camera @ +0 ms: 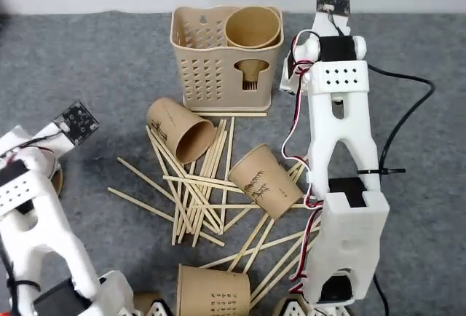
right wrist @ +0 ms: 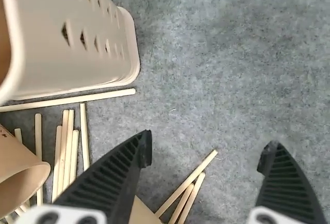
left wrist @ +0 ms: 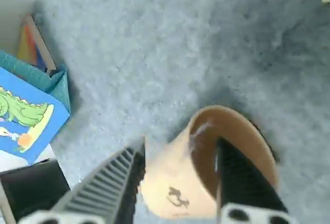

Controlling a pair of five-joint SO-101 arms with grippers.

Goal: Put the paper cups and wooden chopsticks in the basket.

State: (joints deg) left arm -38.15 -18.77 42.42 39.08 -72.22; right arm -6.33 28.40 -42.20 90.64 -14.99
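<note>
L gripper (left wrist: 180,149) is part open astride the rim of a paper cup (left wrist: 167,180): one finger (left wrist: 242,182) inside the mouth, the other (left wrist: 111,182) against the outer wall, w/ the cup tilted over the grey mat (left wrist: 154,53). In the high view the L arm (camera: 33,214) sits at approx 8 o'clock of the table. R gripper (right wrist: 207,144) hangs released, jaws wide apart, over bare mat at approx 4 o'clock of the basket (camera: 218,76), near its corner. Basket stands upright at 12 o'clock; an upright cup (camera: 253,27) sits in its 3 o'clock end. A lying cup (camera: 180,129) is at 7 o'clock of the basket, near it. A second lying cup (camera: 264,183) is mid-table, resting on the chopsticks (camera: 193,192). A third lying cup (camera: 213,292) is at 6 o'clock by the table edge. Chopsticks lie criss-cross mid-table btwn the lying cups, all outside the basket. A single chopstick (camera: 233,114) lies along the basket's 6 o'clock foot
</note>
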